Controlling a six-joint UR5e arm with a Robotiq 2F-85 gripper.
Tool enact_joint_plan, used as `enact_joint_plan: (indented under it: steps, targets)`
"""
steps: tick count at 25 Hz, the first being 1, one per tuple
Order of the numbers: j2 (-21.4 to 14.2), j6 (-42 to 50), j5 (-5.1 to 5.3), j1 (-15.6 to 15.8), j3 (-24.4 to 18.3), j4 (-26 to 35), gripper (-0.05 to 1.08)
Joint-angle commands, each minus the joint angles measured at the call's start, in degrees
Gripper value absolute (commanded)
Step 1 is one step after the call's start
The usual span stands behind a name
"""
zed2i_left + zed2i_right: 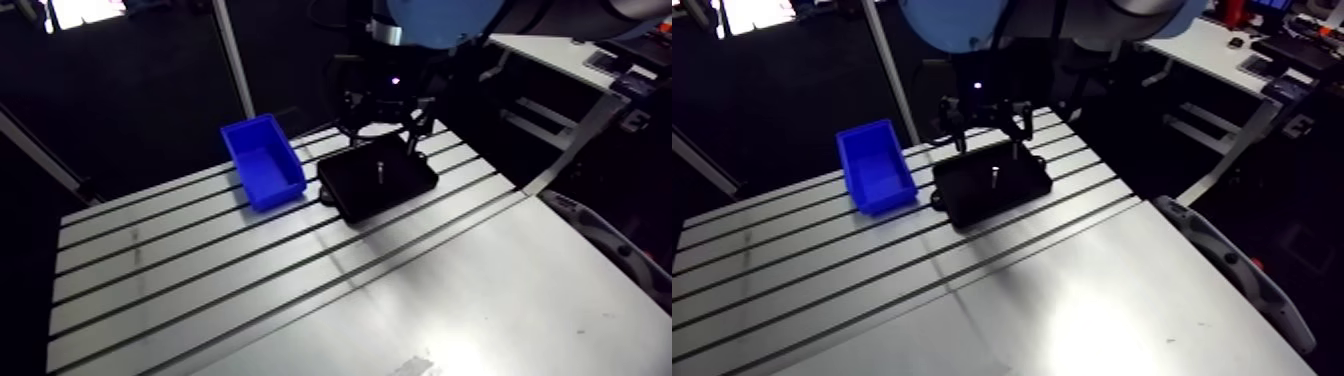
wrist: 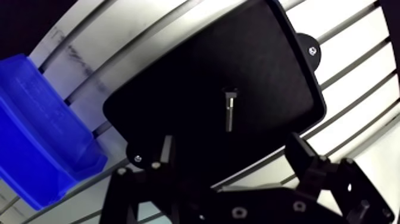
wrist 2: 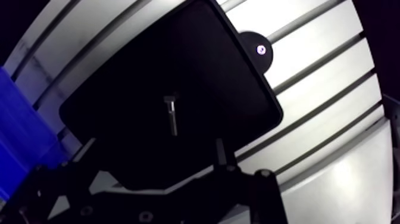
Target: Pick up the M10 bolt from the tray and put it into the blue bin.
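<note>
A small steel M10 bolt lies flat near the middle of a black tray on the slotted table. In the wrist view my gripper hovers above the tray's near edge. Its two dark fingers stand wide apart with nothing between them, and the bolt lies just ahead of the gap. The blue bin sits beside the tray, off to the side of one finger, and looks to hold nothing. In the arm view the gripper hangs over the far side of the tray, with the bolt just in front of it and the bin to its left.
The tray has round mounting tabs with screws at its corners. Slotted aluminium table stretches toward the camera. A slanted metal post rises behind the bin. A grey curved part lies off the table's right edge.
</note>
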Motion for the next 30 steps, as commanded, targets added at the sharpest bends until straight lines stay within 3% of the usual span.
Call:
enact_joint_plan:
  steps: [1,12,20,30]
  targets:
    - [1.1,-0.1,0.07,0.0,0.6,-1.9,0.01]
    - [3.4,-1.2,0.07,-0.2,0.6,-2.3,0.02]
    - [3.8,-1.7,0.07,-0.3,0.7,-4.4,0.23]
    - [4.9,-2.4,-0.02,-0.4,0.9,-4.4,0.32]
